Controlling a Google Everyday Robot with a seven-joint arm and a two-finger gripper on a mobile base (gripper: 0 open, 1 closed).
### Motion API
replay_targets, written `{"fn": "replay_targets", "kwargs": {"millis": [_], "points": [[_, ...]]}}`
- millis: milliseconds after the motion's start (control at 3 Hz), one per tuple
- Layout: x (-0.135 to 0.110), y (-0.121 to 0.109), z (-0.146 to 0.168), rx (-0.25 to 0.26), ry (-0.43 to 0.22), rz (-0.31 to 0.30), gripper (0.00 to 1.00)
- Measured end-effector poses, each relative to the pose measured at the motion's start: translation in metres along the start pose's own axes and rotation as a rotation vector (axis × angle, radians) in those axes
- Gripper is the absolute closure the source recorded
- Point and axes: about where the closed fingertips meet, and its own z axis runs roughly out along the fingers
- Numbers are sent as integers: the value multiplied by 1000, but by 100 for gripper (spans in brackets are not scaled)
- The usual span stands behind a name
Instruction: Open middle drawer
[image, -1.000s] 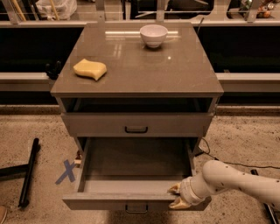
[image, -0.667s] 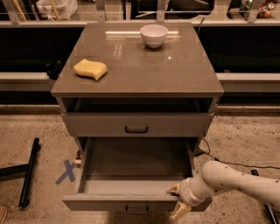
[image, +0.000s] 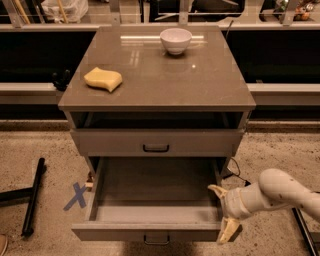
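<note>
The middle drawer (image: 125, 232) is pulled far out of the grey-brown cabinet, and its inside is bare. Its small black bar handle (image: 156, 240) shows at the centre of the front, at the bottom edge of the view. My gripper (image: 223, 212) is at the drawer's front right corner, on the end of the white arm (image: 280, 192) that comes in from the right. It is open and holds nothing. One finger (image: 216, 190) points over the drawer's right wall. The other finger (image: 227, 232) hangs beside the front corner.
The drawer above (image: 155, 142) is shut, with a black handle. A white bowl (image: 175, 40) and a yellow sponge (image: 103, 79) lie on the cabinet top (image: 200, 80). A black bar (image: 33, 196) and a blue X mark (image: 76, 196) are on the floor to the left.
My gripper has shifted a little to the right, off the drawer's front edge, and its fingers have spread apart. The drawer stays pulled out.
</note>
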Motion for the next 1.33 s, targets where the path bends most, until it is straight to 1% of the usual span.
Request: {"fn": "replay_targets", "kwargs": {"millis": [333, 667, 1000, 1333], "points": [[3, -29, -58, 94, -18, 32, 0], [-3, -61, -135, 219, -27, 74, 0], [-19, -82, -178, 292, -40, 84, 0], [-19, -85, -181, 298, -44, 84, 0]]}}
